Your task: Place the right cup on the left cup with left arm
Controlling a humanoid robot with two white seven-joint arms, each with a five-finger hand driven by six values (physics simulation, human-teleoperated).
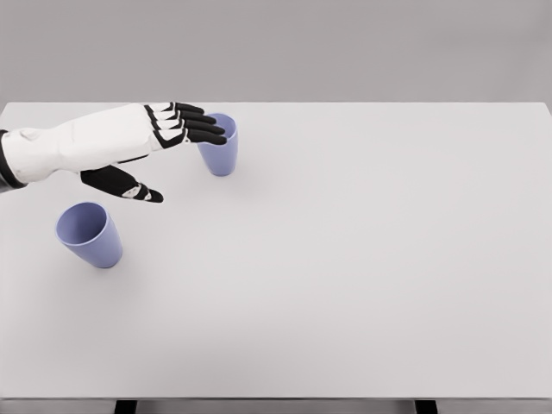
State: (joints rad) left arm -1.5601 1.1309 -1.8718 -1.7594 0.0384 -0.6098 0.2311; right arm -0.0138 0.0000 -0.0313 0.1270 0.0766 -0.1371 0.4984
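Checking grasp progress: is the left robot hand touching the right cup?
Cannot tell. In the head view the left robot hand overlaps the right cup with fingers spread across its rim; contact or gap isn't plain.

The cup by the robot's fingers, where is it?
In the head view, the right cup stands upright toward the table's far left, partly behind the open left hand's fingertips.

Matt cups point(89, 234); smooth matt table point(362, 259)

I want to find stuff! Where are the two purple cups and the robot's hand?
right cup point(221, 158), head view, its outer wall.
left cup point(91, 237), head view, its outer wall.
left hand point(164, 138), head view, middle of the hand, fingers spread.
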